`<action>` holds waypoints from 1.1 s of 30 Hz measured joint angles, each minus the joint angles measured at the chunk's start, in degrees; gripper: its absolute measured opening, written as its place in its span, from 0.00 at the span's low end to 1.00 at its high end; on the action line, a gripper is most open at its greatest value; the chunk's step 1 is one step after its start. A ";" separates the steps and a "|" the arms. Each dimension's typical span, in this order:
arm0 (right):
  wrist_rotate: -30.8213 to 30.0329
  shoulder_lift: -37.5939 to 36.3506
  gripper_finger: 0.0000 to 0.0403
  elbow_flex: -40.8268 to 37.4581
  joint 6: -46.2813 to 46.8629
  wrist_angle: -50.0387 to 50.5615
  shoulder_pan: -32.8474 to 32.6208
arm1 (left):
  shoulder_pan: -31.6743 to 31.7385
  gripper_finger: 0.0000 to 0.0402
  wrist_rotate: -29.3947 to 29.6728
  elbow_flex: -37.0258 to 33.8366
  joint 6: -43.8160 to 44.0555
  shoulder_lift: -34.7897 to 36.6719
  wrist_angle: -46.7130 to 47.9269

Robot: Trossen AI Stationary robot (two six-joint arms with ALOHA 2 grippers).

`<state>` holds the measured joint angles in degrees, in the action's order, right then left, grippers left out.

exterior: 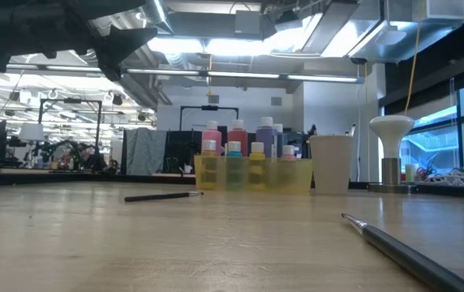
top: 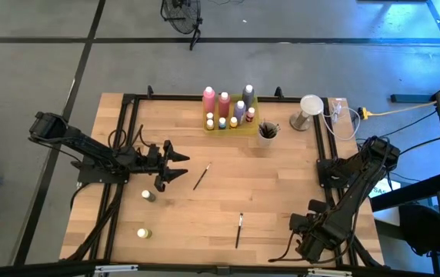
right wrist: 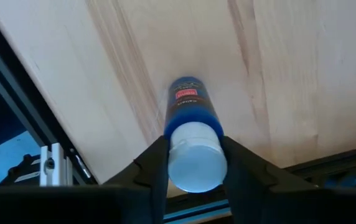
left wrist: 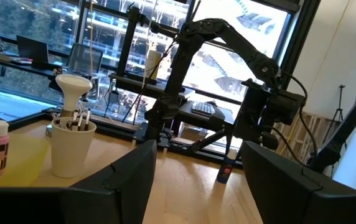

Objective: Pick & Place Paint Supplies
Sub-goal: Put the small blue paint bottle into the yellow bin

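Pale wooden planks (top: 228, 185) make up the tabletop, framed by dark rails, with a workshop hall and big windows behind it.

At about 5 o'clock on the table, close to the near right corner, the right gripper (right wrist: 193, 163) stands over a blue paint bottle (right wrist: 192, 127). In the right wrist view the bottle sits directly between the two dark fingers (right wrist: 150, 168), its white cap pointing toward the camera and its blue body with a small red label reaching down to the wood. Both fingers are drawn in against the sides of the cap, clamped on it.

The left gripper (top: 180, 165) hovers at roughly 9 o'clock, pointing toward the table's centre with its fingers spread apart and nothing between them.

A thin dark paintbrush (top: 200, 177) lies just past it, near the middle of the table, tilted. A second brush (top: 239, 229) lies at 6 o'clock, nearly straight across the planks, its light tip toward the far edge. Two small pale-capped bottles (top: 148, 195) stand at about 8 o'clock, well apart from each other, the nearer one (top: 143, 232) toward the front edge.

At 12 o'clock a translucent yellow tray (exterior: 252, 174) holds pink, purple and small capped bottles (top: 225, 104) standing upright. Just beside it at 1 o'clock a pale cup (top: 267, 135) holds dark brush handles.
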<state>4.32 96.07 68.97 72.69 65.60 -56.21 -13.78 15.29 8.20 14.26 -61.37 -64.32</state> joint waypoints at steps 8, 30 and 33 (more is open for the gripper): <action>0.58 0.00 0.30 0.00 2.13 -0.30 0.05 | 0.00 0.58 0.02 0.01 0.02 0.01 0.42; -1.96 0.09 0.30 12.92 -2.63 11.00 5.82 | 0.00 0.58 0.07 0.01 0.07 -0.01 3.36; -4.25 0.09 0.30 18.04 -8.13 15.06 9.45 | 0.00 0.58 0.22 0.01 0.01 -0.01 3.78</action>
<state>0.07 96.16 87.01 64.56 80.66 -46.75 -13.78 15.51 8.21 14.27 -61.39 -60.54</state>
